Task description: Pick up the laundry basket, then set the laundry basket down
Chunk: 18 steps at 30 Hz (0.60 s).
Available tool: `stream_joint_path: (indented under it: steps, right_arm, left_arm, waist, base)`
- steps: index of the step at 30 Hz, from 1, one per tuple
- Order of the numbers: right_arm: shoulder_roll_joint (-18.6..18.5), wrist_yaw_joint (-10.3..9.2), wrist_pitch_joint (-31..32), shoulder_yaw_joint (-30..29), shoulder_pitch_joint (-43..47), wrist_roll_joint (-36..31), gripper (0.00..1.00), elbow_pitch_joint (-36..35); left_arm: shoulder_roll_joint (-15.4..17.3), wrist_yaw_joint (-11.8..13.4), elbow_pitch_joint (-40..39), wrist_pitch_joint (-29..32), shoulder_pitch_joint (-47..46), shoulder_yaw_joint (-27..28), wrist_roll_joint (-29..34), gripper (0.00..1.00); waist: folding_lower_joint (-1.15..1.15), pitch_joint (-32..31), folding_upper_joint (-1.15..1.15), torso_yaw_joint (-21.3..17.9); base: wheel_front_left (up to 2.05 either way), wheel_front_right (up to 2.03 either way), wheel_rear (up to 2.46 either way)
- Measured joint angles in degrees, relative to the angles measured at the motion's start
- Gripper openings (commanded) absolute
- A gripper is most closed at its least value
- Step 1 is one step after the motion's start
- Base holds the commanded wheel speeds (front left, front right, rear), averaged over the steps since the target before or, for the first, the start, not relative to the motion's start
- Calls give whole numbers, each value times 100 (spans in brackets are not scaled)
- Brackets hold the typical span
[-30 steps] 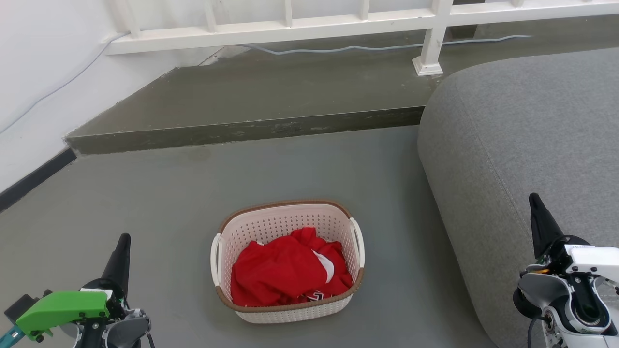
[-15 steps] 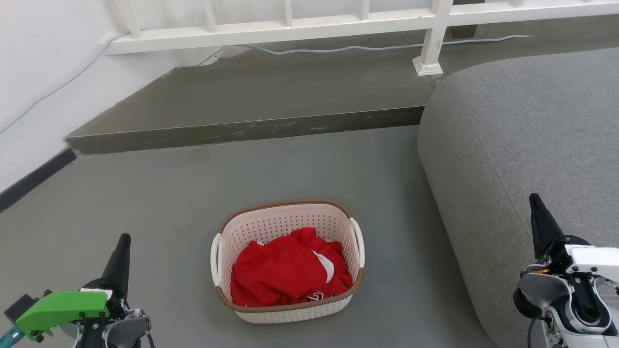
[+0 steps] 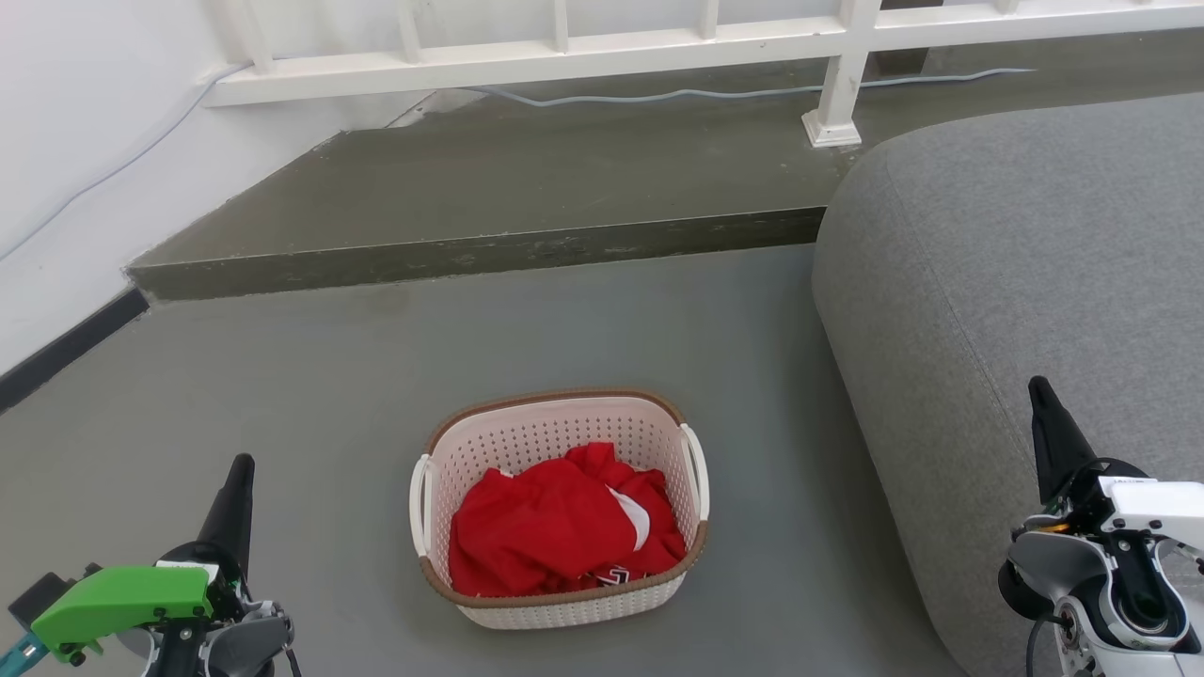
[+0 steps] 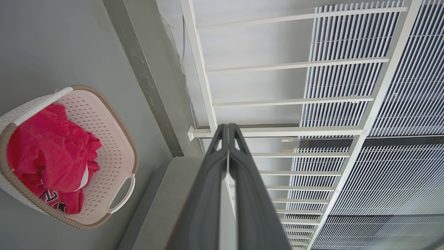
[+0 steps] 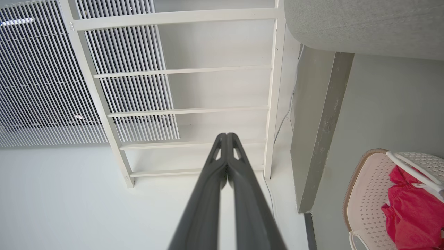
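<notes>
The laundry basket (image 3: 527, 442) rests on the grey floor in the lower middle of the head view, cream-white and perforated, with a brown rim and a white loop handle on each side. A red garment (image 3: 560, 522) lies crumpled inside it. My left gripper (image 3: 240, 467) points up at the lower left, well clear of the basket's left handle, and is shut on nothing. At the lower right my right gripper (image 3: 1039, 390) is also shut and empty, over the sofa's edge. The basket (image 4: 111, 139) appears at the left of the left wrist view and the basket (image 5: 367, 194) at the lower right of the right wrist view.
A grey sofa (image 3: 1025, 254) fills the right side, close to the basket's right handle. A raised concrete step (image 3: 470, 254) crosses behind the basket, with a white railing (image 3: 837, 85) and a cable on it. A white wall (image 3: 75, 141) stands at the left.
</notes>
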Motion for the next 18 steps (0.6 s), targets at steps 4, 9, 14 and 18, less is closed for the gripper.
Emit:
stream_joint_path:
  steps: [4, 9, 14, 18]
  right_arm:
    - [1, 0, 0, -2, 0, 0, 0, 4]
    - [1, 0, 1, -7, -1, 0, 0, 4]
    - [3, 0, 1, -10, -1, 0, 0, 5]
    - [3, 0, 1, -14, -1, 0, 0, 5]
  left_arm:
    - [0, 0, 0, 0, 0, 0, -1, 0]
    - [0, 0, 0, 0, 0, 0, -1, 0]
    - [0, 0, 0, 0, 0, 0, -5, 0]
    - [0, 0, 0, 0, 0, 0, -5, 0]
  waist:
    - [0, 0, 0, 0]
    - [0, 0, 0, 0]
    - [0, 0, 0, 0]
    - [0, 0, 0, 0]
  base:
    - [0, 0, 0]
    - [0, 0, 0]
    - [0, 0, 0]
    - [0, 0, 0]
